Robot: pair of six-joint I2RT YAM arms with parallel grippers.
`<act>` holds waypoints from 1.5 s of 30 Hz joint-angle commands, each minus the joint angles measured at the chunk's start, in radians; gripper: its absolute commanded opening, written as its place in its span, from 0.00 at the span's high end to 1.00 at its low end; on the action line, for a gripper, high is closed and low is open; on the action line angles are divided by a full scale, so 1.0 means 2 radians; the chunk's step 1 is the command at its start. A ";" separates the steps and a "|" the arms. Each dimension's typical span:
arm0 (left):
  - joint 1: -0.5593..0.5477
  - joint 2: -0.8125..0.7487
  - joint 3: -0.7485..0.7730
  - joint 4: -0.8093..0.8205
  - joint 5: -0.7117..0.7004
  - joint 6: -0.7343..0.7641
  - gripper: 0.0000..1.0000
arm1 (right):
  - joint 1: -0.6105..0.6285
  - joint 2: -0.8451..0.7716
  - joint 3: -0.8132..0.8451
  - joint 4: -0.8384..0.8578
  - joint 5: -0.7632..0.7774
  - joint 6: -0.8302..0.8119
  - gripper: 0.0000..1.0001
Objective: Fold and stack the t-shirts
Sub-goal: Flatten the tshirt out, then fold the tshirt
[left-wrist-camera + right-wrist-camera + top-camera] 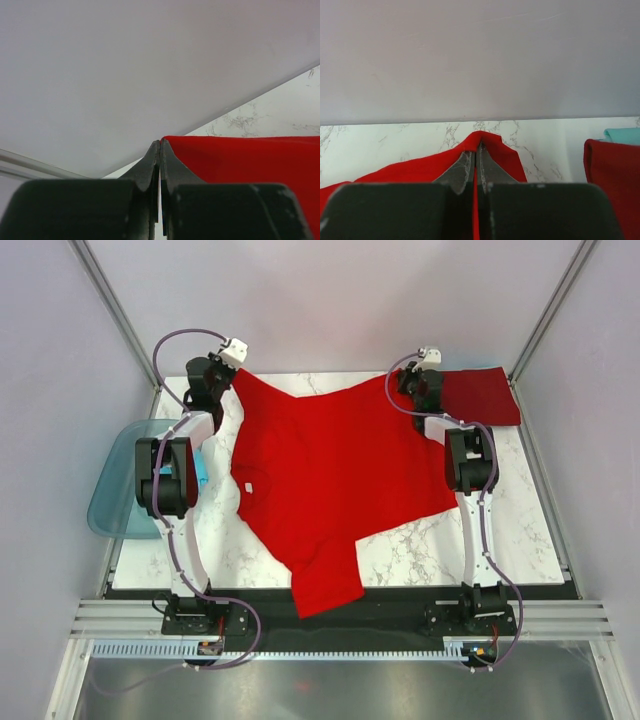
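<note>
A red t-shirt (pixel 335 475) lies spread across the marble table, one sleeve hanging over the near edge. My left gripper (pixel 232 373) is shut on its far left corner; in the left wrist view (pixel 160 144) the red cloth (pixel 250 157) runs off to the right of the closed tips. My right gripper (pixel 408 383) is shut on the far right corner; in the right wrist view (pixel 479 147) the cloth (pixel 395 172) bunches over the closed tips. A folded red t-shirt (pixel 482 395) lies at the far right and shows in the right wrist view (pixel 615 175).
A translucent teal bin (pixel 120 480) hangs off the table's left side with something light blue in it. A pale turquoise cloth (pixel 624 135) shows behind the folded shirt in the right wrist view. White walls close the back and sides.
</note>
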 commanded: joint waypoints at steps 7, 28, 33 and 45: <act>0.002 -0.083 -0.086 0.020 0.063 -0.006 0.98 | -0.012 0.006 0.037 0.014 -0.043 -0.063 0.98; -0.064 -0.240 -0.127 -0.203 -0.004 -0.021 0.98 | -0.034 -0.059 -0.039 -0.016 -0.117 -0.149 1.00; -0.077 -0.257 -0.111 -0.281 -0.022 -0.047 0.98 | -0.035 -0.076 -0.056 -0.018 -0.139 -0.149 1.00; -0.093 -0.324 -0.184 -0.290 0.018 -0.099 0.98 | -0.036 -0.144 -0.147 -0.026 -0.142 -0.185 1.00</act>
